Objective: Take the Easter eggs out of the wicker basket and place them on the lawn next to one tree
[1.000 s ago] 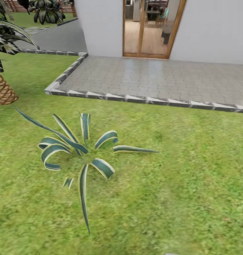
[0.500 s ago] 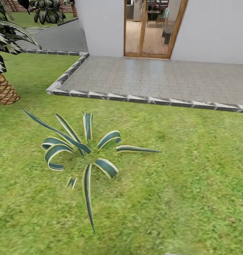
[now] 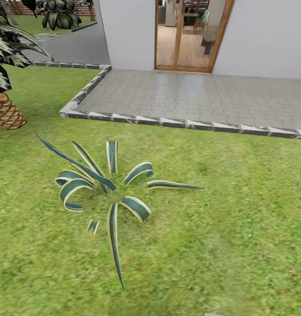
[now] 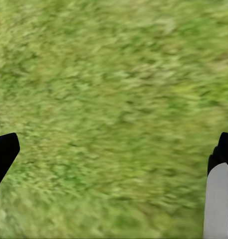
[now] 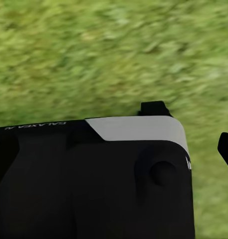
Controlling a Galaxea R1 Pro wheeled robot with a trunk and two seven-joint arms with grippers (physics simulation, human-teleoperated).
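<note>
1. Left gripper (image 4: 114, 164): two dark fingertips stood at opposite edges of the left wrist view, spread wide, with nothing but blurred lawn (image 4: 114, 89) between them.
2. Right gripper: in the right wrist view a black-and-white robot body (image 5: 94, 174) covered most of the frame. One dark tip showed at the edge above the grass; whether the jaws were spread or pressed together could not be told.
3. Nearest on the lawn (image 3: 238, 228) in the head view lay a striped spiky plant (image 3: 106, 188), its blades fanning flat in all directions.
4. Beyond it, to the left, stood a palm (image 3: 7, 112) with a scaly brown trunk.
5. Farther off ran the grey patio (image 3: 203, 94), then the white house (image 3: 264, 35) with its glazed door (image 3: 190, 33).
6. Eggs and basket: location unknown; no orientation or long axis could be read.
7. Handling judgement: the eggs are probably light, rigid and smooth, so liable to slip. Pinching across the short axis at the widest part seems safest.
</note>
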